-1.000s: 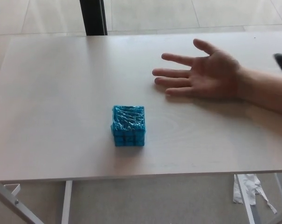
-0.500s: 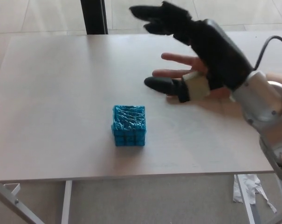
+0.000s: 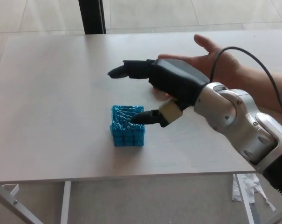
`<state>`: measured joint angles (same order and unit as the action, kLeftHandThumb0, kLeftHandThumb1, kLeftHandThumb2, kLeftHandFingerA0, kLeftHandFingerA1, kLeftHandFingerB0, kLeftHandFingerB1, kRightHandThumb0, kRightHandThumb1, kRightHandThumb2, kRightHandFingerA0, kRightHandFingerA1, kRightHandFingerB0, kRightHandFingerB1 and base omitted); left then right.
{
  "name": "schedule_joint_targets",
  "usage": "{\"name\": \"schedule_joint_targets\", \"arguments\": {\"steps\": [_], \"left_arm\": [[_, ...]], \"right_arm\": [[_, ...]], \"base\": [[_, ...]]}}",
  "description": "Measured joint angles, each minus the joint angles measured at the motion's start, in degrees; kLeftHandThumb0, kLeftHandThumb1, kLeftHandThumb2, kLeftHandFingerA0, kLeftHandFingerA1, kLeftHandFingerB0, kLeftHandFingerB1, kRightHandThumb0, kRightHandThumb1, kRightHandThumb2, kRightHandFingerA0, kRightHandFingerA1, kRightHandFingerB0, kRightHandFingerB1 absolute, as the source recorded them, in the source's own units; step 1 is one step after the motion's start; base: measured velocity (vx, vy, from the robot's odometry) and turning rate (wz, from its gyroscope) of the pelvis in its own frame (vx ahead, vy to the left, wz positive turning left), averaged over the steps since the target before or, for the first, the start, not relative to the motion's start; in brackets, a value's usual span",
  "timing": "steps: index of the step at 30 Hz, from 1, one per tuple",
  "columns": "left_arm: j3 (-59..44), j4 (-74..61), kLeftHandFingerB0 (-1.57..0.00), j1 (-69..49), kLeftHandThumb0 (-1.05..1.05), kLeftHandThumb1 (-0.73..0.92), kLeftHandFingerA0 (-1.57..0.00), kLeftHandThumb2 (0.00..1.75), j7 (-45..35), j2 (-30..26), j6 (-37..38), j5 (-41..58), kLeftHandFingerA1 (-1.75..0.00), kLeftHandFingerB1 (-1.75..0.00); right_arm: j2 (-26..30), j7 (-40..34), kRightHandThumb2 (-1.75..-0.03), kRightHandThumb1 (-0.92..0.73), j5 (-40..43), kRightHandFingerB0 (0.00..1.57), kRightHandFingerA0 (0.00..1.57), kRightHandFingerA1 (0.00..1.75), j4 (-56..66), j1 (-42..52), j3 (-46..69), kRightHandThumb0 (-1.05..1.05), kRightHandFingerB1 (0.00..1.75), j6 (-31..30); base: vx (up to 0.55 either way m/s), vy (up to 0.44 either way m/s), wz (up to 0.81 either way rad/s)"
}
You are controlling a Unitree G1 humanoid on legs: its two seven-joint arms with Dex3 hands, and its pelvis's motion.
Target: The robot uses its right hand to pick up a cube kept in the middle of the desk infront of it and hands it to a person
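Blue cube [image 3: 127, 126] sits mid-desk [image 3: 52, 93], just left of and below the right hand [image 3: 166, 86] (fingers spread, holding nothing); its thumb tip hovers at the cube's right top edge.

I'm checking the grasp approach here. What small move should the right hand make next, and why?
Probably lower and ease slightly left so the fingers straddle the blue cube, then close. The right hand is open, its thumb tip by the cube's upper right edge, its fingers spread above and behind it. The cube sits on the desk ungrasped, while the person's open hand waits behind.
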<state>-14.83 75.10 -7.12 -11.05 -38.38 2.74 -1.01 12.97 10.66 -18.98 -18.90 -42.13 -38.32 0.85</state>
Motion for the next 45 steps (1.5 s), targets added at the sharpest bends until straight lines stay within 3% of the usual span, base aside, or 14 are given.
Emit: {"name": "schedule_joint_targets", "arguments": {"steps": [8, 20, 21, 22, 23, 24, 25, 26, 31, 32, 33, 34, 35, 45], "left_arm": [[0.56, -0.01, -0.51, 0.31, -0.52, 0.74, -0.51, 0.62, 0.0, 0.0, 0.0, -0.03, -0.57, -0.45], [3.27, -0.11, -0.51, 0.9, -0.55, 0.73, -0.53, 0.62, -0.12, -0.1, 0.0, -0.74, -0.55, -0.44], [3.57, -0.1, -0.49, 0.93, -0.55, 0.74, -0.5, 0.62, -0.11, -0.11, 0.0, -0.85, -0.54, -0.44], [3.68, -0.11, -0.51, 0.94, -0.54, 0.74, -0.52, 0.62, -0.12, -0.1, 0.02, -0.89, -0.56, -0.45], [3.79, -0.12, -0.51, 0.94, -0.54, 0.74, -0.52, 0.62, -0.15, -0.11, 0.1, -0.93, -0.54, -0.44], [3.87, -0.13, -0.51, 0.96, -0.54, 0.74, -0.52, 0.62, -0.16, -0.11, 0.22, -0.96, -0.55, -0.44], [3.94, -0.13, -0.51, 1.0, -0.54, 0.74, -0.52, 0.62, -0.15, -0.11, 0.22, -0.98, -0.55, -0.44], [4.12, -0.15, -0.51, 1.16, -0.53, 0.74, -0.53, 0.62, -0.15, -0.11, 0.22, -1.04, -0.55, -0.44], [4.75, -0.21, -0.51, 1.6, -0.53, 0.74, -0.53, 0.62, -0.18, -0.12, 0.22, -1.22, -0.55, -0.44], [4.76, -0.21, -0.5, 1.66, -0.51, 0.73, -0.5, 0.62, -0.2, -0.12, 0.21, -1.21, -0.52, -0.43], [4.65, -0.19, -0.6, 1.74, -0.56, 0.72, -0.58, 0.62, -0.34, -0.12, 0.18, -1.14, -0.59, -0.47], [4.6, -0.19, -0.56, 1.85, -0.56, 0.72, -0.56, 0.62, -0.48, -0.12, 0.19, -1.11, -0.53, -0.43], [4.69, -0.12, -0.5, 1.99, -0.55, 0.74, -0.51, 0.62, -0.53, -0.12, 0.19, -1.14, -0.54, -0.42], [4.84, 0.19, -0.5, 2.43, -0.55, 0.74, -0.51, 0.62, -0.59, -0.11, 0.19, -1.17, -0.54, -0.42]], "right_arm": [[-2.82, -1.75, -0.59, -0.59, -6.51, 0.33, 0.26, 0.63, -6.79, -2.82, -5.69, -0.68, 0.44, -0.9], [-11.59, -5.04, -0.59, -0.6, -14.26, 0.28, 0.3, 0.63, -14.82, -3.59, -5.67, -0.7, 0.42, -5.29], [-11.91, -5.15, -0.87, -0.46, -14.61, 0.23, 0.32, 0.65, -15.07, -3.59, -5.42, -0.71, 0.5, -5.61], [-12.12, -5.24, -0.88, -0.46, -14.82, 0.23, 0.33, 0.66, -15.28, -3.59, -5.25, -0.72, 0.51, -5.79], [-12.46, -5.43, -0.58, -0.6, -15.24, 0.27, 0.36, 0.67, -15.65, -3.59, -5.02, -0.72, 0.42, -6.15], [-12.79, -5.66, -0.89, -0.49, -15.78, 0.22, 0.41, 0.72, -16.02, -3.59, -4.81, -0.79, 0.51, -6.66], [-12.89, -5.76, -0.89, -0.49, -16.04, 0.22, 0.41, 0.72, -16.14, -3.59, -4.73, -0.79, 0.51, -6.89], [-12.93, -5.92, -0.87, -0.48, -16.61, 0.18, 0.54, 0.91, -16.2, -3.58, -4.72, -0.8, 0.51, -7.35], [-12.86, -5.98, -0.87, -0.48, -19.59, 0.18, 0.54, 0.91, -16.2, -3.54, -5.46, -0.8, 0.51, -9.84], [-12.84, -5.89, -0.85, -0.47, -20.05, 0.05, 0.43, 0.74, -16.2, -3.57, -5.65, -0.81, 0.44, -10.19], [-12.74, -5.22, -0.57, -0.56, -20.64, 0.09, 0.47, 0.78, -16.2, -3.85, -6.39, -0.74, 0.4, -10.89], [-12.65, -4.48, -0.58, -0.57, -21.23, 0.09, 0.61, 0.91, -16.22, -4.03, -7.01, -0.75, 0.4, -11.54], [-12.54, -3.62, -0.83, -0.47, -21.77, 0.09, 0.89, 1.24, -16.22, -4.26, -7.81, -0.81, 0.47, -12.22], [-11.16, 4.22, -0.83, -0.44, -26.28, 0.09, 0.95, 1.24, -14.52, -6.28, -12.42, -0.74, 0.47, -17.92]], "base": [[0.0, 0.0, 0.0], [0.0, 0.0, 0.0], [0.0, 0.0, 0.0], [0.0, 0.0, 0.0], [0.0, 0.0, 0.0], [0.0, 0.0, 0.0], [0.0, 0.0, 0.0], [0.0, 0.0, 0.0], [0.0, 0.0, 0.0], [0.0, 0.0, 0.0], [0.0, 0.0, 0.0], [0.0, 0.0, 0.0], [0.0, 0.0, 0.0], [0.0, 0.0, 0.0]]}}
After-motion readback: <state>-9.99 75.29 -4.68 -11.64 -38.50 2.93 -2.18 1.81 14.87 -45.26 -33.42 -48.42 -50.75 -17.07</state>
